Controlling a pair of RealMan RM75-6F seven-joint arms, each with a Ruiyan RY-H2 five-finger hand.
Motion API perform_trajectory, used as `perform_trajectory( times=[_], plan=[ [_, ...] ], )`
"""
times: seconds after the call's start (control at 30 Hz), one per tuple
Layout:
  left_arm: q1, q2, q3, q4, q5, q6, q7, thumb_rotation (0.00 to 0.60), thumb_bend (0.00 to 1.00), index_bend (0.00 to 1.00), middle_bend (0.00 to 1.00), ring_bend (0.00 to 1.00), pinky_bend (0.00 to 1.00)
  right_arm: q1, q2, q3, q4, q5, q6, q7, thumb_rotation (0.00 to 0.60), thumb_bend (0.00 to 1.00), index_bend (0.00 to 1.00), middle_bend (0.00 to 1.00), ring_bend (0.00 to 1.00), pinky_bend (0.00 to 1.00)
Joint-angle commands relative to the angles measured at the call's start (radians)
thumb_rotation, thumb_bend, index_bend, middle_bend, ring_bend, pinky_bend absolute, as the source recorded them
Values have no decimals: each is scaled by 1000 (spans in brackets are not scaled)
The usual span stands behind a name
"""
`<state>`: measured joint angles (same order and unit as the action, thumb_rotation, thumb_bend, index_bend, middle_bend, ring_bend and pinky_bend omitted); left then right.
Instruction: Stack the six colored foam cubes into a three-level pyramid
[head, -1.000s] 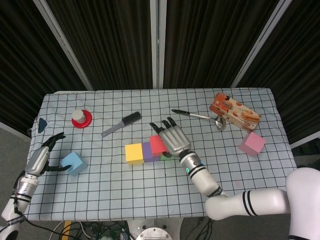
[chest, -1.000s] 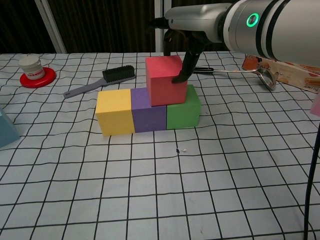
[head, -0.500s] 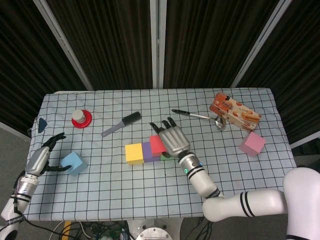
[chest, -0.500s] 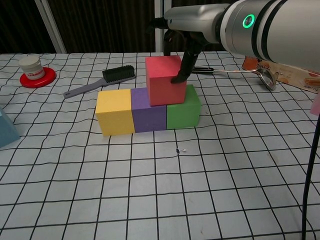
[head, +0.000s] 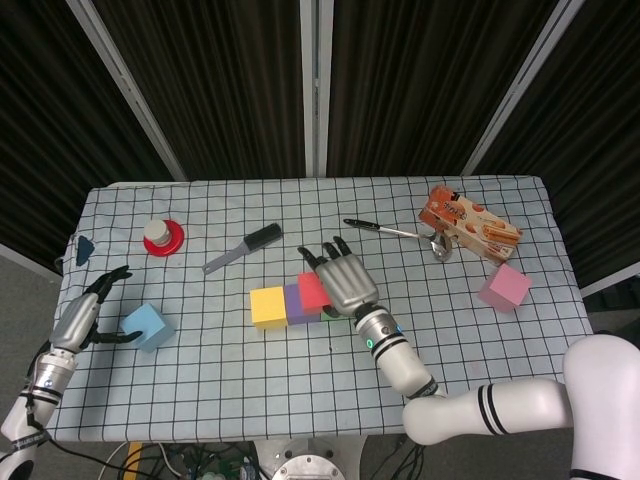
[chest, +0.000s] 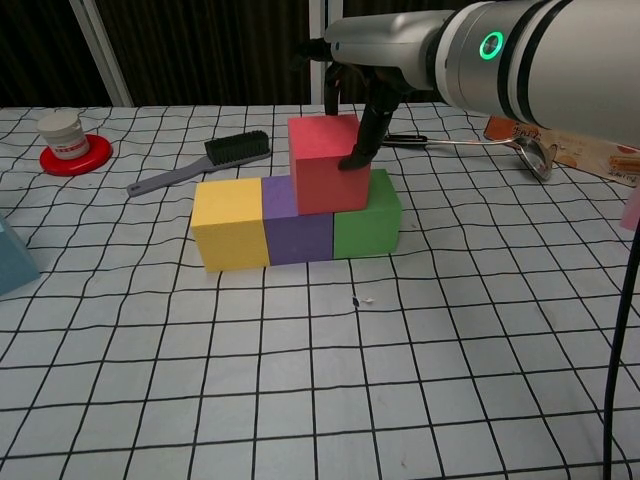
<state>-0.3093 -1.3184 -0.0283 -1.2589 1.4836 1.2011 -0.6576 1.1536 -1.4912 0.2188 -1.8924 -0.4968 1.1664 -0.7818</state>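
Red cube (chest: 328, 163) has shifted a touch left over the last second, now straddling the purple cube (chest: 297, 222) and green cube (chest: 366, 214) seam better than before. My right robot hand (head: 340, 277) is still clamped on it, one fingertip (chest: 353, 158) pressing its front face, rest of the hand behind and above. Looks seated, not yet let go

Bottom row: yellow cube (chest: 229, 223), purple, green touching in a line near bench centre. So level one done, level two half done; blue and pink remain

Blue cube (head: 147, 325) sits near the left edge of the bench (head: 300, 390), just beside my left robot hand (head: 88, 318), fingers apart and holding nothing. Pink cube (head: 504, 287) is well apart on the right, close to the right edge

Room: open bench in front of the row, good for approach. Behind the row: brush (head: 242, 248) back left, spoon (head: 395, 233) and snack box (head: 469, 226) back right, all apart from the stack. Red-based jar (head: 160, 236) far back left. Risk I judge: dragging red off the seam when I release, foam is light
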Motion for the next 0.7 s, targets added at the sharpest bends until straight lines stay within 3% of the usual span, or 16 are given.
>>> perform_trajectory(
  times=[0.03,0.5,0.6,0.7],
  plan=[
    [0,0,1,1,1,0,-2,600,18,61,120,58,120,0,-2,0,0,2,3,-4,600,211,0,527,92,0],
    [0,-2,4,7,3,1,-9,600,18,62,120,58,120,1,-16,1,13,16,6,-16,600,212,0,524,92,0],
    [1,-2,4,7,3,3,-11,600,18,62,120,58,120,-1,-14,2,13,21,-4,-11,600,186,0,475,90,0],
    [2,-3,5,9,3,3,-12,600,19,62,120,58,120,-6,-7,6,11,17,-19,5,600,134,0,365,71,0]
  ],
)
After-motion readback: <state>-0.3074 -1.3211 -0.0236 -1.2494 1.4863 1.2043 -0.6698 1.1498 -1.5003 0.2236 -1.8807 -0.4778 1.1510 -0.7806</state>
